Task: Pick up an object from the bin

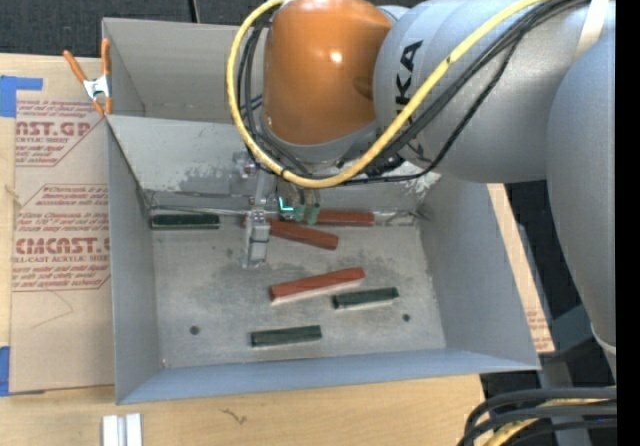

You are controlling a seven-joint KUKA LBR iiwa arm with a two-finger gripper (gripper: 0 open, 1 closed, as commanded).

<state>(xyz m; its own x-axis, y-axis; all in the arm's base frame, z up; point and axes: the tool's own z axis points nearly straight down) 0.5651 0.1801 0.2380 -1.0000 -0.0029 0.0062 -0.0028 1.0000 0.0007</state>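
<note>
Red-brown bar [308, 235] looks the likeliest pick: its left end lies right at the gripper, and its long axis runs off to the gripper's right as the camera sees it, tilting slightly toward the bin's near wall. Further left of the gripper lies a dark green bar [185, 221], well apart. The gripper [258, 252] hangs low over the bin floor; whether it is open or closed, I cannot tell. The red-brown bar is slim, flat and straight-edged, with a second red bar [347, 218] just behind it.
</note>
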